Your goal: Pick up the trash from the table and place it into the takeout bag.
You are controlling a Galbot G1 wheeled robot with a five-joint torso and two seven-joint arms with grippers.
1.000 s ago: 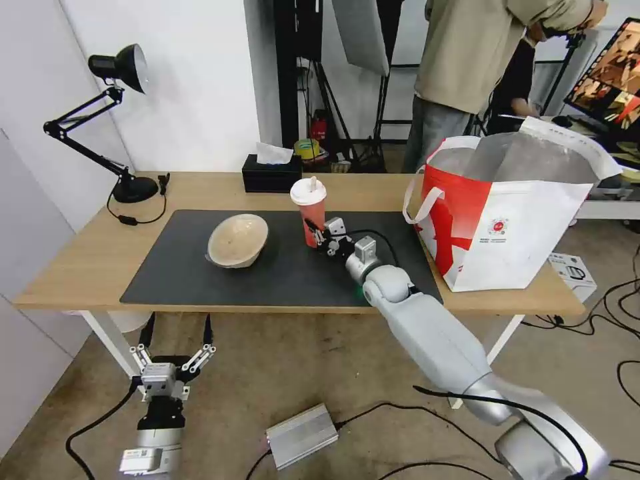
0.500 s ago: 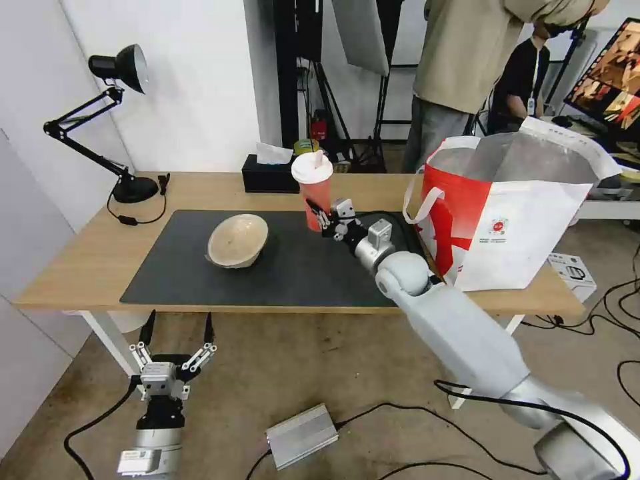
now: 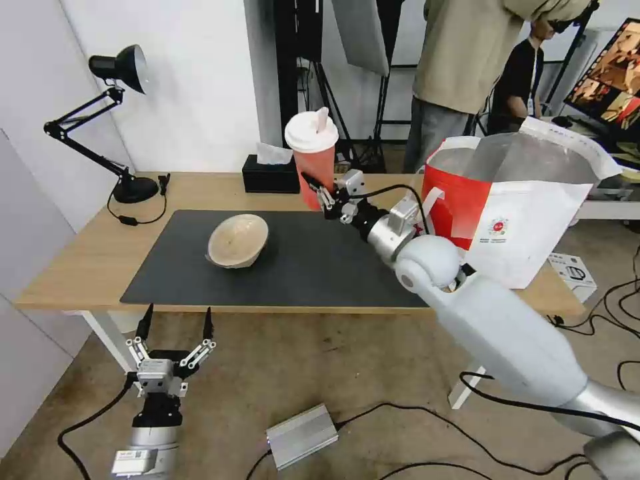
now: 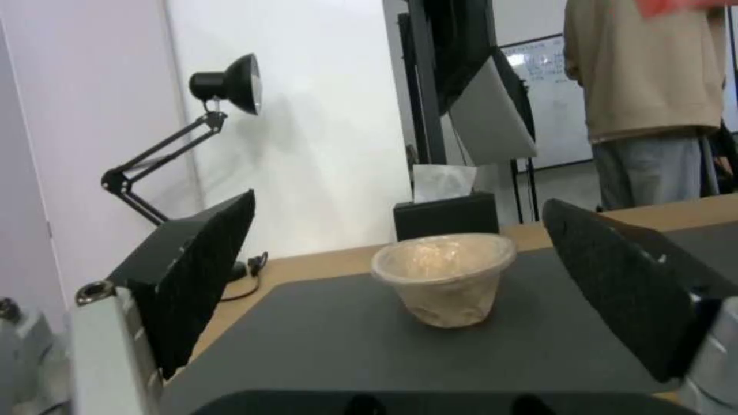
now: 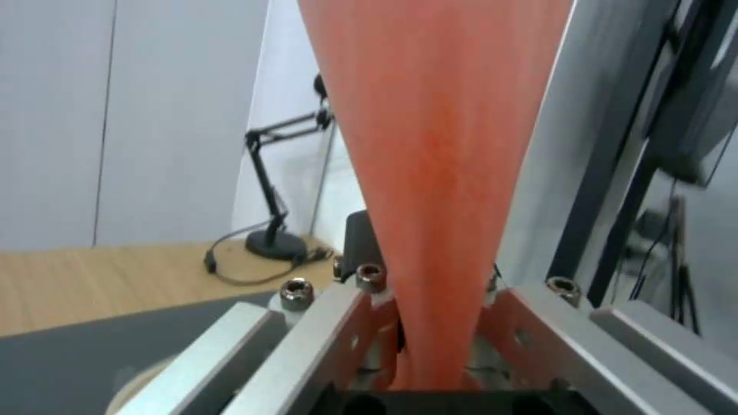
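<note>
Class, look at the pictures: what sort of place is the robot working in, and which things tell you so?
Probably a studio or lab set up for recording, not a home. Signs: light stands and a softbox behind the table, cables across the bare floor, and a monitor at the side.

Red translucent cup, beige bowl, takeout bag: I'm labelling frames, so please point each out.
Red translucent cup with white lid [image 3: 316, 170], head view, red side wall.
Shallow beige bowl [image 3: 237, 240], head view, inner surface.
Red-and-white takeout bag [image 3: 533, 220], head view, white front panel.
</note>
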